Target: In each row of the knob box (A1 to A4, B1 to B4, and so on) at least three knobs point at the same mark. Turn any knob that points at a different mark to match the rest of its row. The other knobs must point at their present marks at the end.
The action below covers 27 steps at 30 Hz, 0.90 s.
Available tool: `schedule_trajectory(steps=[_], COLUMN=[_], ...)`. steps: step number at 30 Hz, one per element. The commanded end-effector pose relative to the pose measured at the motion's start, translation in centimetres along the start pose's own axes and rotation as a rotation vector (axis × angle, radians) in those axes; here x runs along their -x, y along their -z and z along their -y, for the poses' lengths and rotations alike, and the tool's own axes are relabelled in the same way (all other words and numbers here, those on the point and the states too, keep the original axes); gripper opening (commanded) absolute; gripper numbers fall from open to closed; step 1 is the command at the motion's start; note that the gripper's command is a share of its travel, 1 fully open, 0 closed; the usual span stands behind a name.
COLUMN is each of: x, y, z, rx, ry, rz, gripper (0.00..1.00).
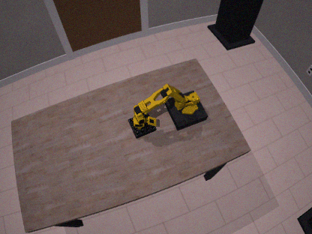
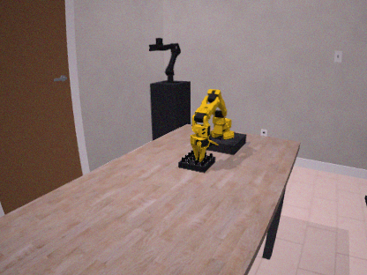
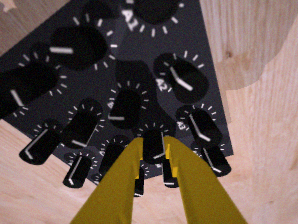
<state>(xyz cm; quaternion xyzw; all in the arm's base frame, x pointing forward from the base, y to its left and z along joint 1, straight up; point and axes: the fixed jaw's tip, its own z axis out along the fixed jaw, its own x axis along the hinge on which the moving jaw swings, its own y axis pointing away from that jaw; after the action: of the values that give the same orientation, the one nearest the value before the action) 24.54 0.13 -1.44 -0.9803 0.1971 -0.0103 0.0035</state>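
Observation:
The black knob box [image 1: 147, 132] [image 2: 190, 167] [image 3: 142, 50] sits on the table, turned at an angle in the wrist view. My gripper [image 2: 199, 159] [image 3: 154, 144] points down over it and is shut on a knob that appears to be B3. That knob's white line partly shows low between the fingertips. Knob A2 [image 3: 186, 82] and knob A3 [image 3: 202, 127] have lines running down to the right. Knob B1 [image 3: 82, 47] and knob B2 [image 3: 127, 106] have lines lying nearly level. The fingers partly hide the knobs farther down the view.
Other knobs stand close around the fingers, including one just left [image 3: 114, 154] and one beyond the right finger [image 3: 218, 162]. The arm's black base block [image 1: 189, 119] [image 2: 227, 146] stands behind the box on the wooden table [image 1: 94, 161] [image 2: 146, 207].

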Motion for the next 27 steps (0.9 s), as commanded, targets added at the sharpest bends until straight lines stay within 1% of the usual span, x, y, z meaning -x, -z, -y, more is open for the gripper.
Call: schedule_trajectory(steps=[1,27], x=[0.38,0.15], y=[-0.23,-0.24], z=[-0.10,-0.03], rx=[0.010,0.006], ry=[0.066,0.485], rz=[0.018,0.019], gripper=[0.01,0.01])
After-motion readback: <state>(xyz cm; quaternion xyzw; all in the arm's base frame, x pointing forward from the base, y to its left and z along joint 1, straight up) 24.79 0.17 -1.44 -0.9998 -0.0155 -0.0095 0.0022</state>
